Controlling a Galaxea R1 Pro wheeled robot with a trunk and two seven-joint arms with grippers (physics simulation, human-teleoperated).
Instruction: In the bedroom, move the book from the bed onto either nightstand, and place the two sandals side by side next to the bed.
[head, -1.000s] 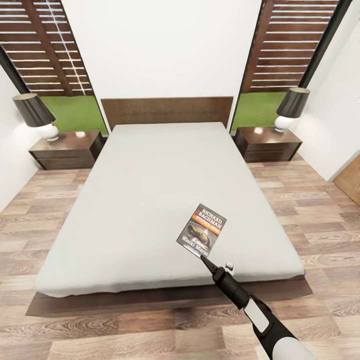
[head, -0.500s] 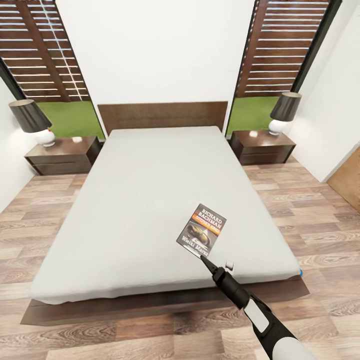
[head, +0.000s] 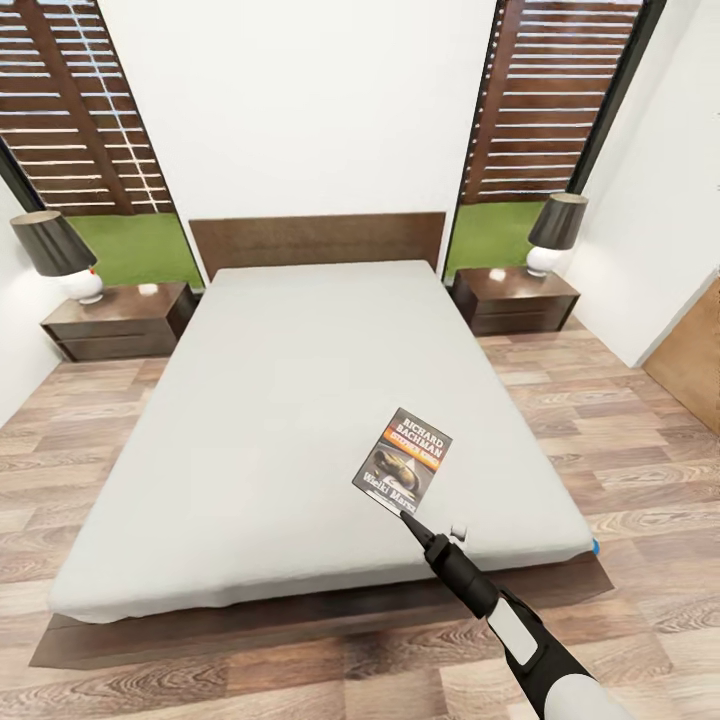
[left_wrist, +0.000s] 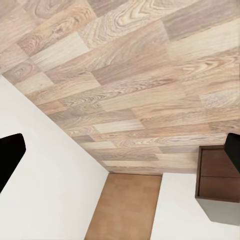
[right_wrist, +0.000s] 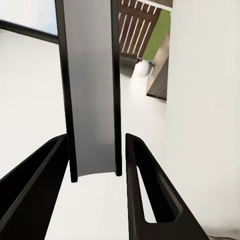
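- Book (head: 403, 460) held up over the bed's foot end, cover facing the head cam: white title lettering on top, orange band, dark pic below. In the right wrist view it's edge-on, a grey slab (right_wrist: 91, 90) between the two black fingers (right_wrist: 145, 200).
- R gripper (head: 408, 517) pinches the book's lower corner; fingers closed on it, arm (head: 520, 630) comes up from the lower right of the head view.
- Bed (head: 290, 400) under the book: plain light-grey mattress, dk-brown frame and headboard (head: 316, 240) against the white wall.
- Tiny blue bit (head: 596, 547) at the bed's right foot corner, on the floor edge — prob. a sandal, too small to be sure.
- Nightstands: one left of the bed (head: 115, 320), one right (head: 515, 298), both dk-brown w/ drawers, glossy tops. Each carries a lamp w/ white base and black shade: left lamp (head: 60, 255), right lamp (head: 555, 232).
- Behind them, tall black-framed windows (head: 75, 110) w/ slatted brown fence and grass.
- Wood-plank floor (head: 640, 470) all around; brown door panel (head: 695, 360) at far right.
- L gripper (left_wrist: 120, 150): black fingertips (left_wrist: 10, 155) at opposite edges of the left wrist view, spread wide, nothing between them. That cam looks at plank floor (left_wrist: 130, 75), white wall and a dk-brown cabinet (left_wrist: 219, 175).
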